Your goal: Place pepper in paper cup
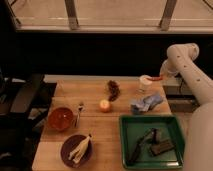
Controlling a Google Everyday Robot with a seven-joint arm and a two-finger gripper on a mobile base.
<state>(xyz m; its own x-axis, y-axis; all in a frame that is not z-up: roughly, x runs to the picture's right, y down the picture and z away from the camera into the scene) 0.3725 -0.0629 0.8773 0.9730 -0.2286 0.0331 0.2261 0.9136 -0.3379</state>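
The white paper cup point(144, 83) stands at the far right of the wooden table point(105, 127). The slim red-orange pepper point(155, 78) lies level just above and to the right of the cup's rim, held by my gripper point(162, 76) at the end of the white arm point(187, 65). The gripper is shut on the pepper's right end. The pepper's left tip reaches over the cup's rim.
A crumpled blue cloth point(147, 102) lies in front of the cup. A round orange-red fruit point(104, 105) and a dark cluster point(113, 89) sit mid-table. A green tray point(151, 141) with a black tool and block is at the front right. An orange bowl point(61, 119) and a dark plate point(76, 149) are at the left.
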